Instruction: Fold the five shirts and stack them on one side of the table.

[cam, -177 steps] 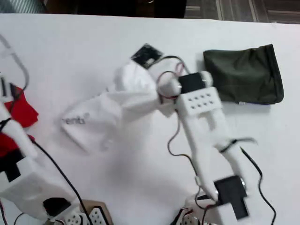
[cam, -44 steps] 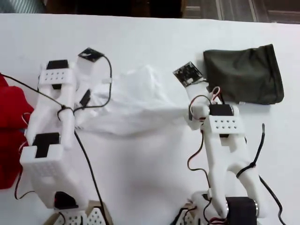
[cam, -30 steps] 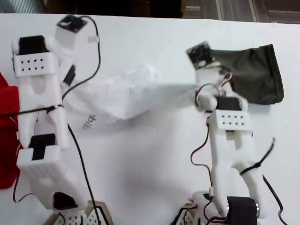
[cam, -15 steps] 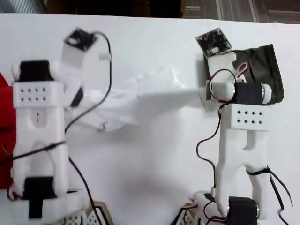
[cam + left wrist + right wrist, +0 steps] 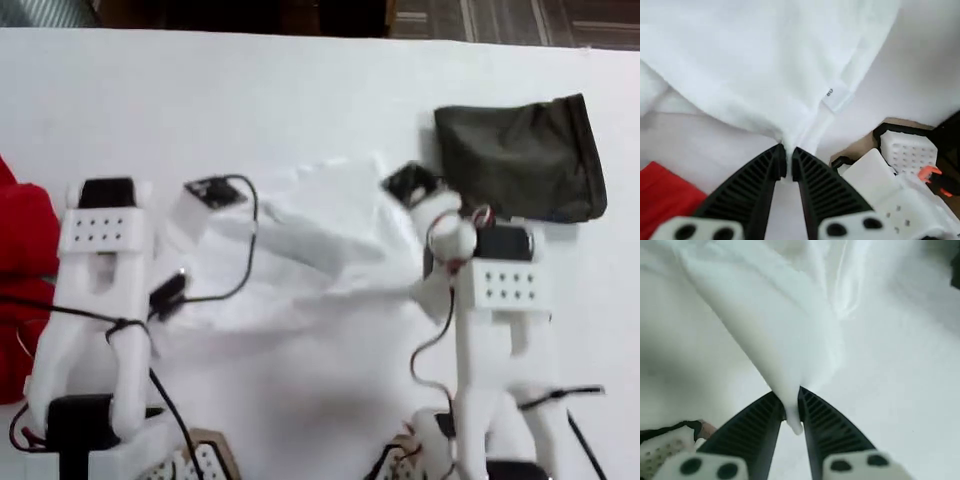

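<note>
A white shirt [image 5: 320, 240] hangs stretched between the two arms over the middle of the table. My left gripper [image 5: 788, 161] is shut on a hem corner of the white shirt [image 5: 765, 75], beside a small label. My right gripper [image 5: 792, 409] is shut on another bunched edge of the white shirt [image 5: 775, 335]. In the high view the left arm [image 5: 100, 250] holds the shirt's left end and the right arm [image 5: 480, 270] its right end. A folded dark green shirt [image 5: 520, 160] lies at the back right. Red cloth [image 5: 22, 250] lies at the left edge.
The arm bases and cables [image 5: 200, 460] crowd the near edge. White table surface [image 5: 250, 90] stretches behind the shirt. The red cloth [image 5: 665, 197] also shows under the left gripper.
Both arms pulled back toward the near edge and lowered, bringing the white shirt with them; it went from a taut raised band to a wider sheet spread lower.
</note>
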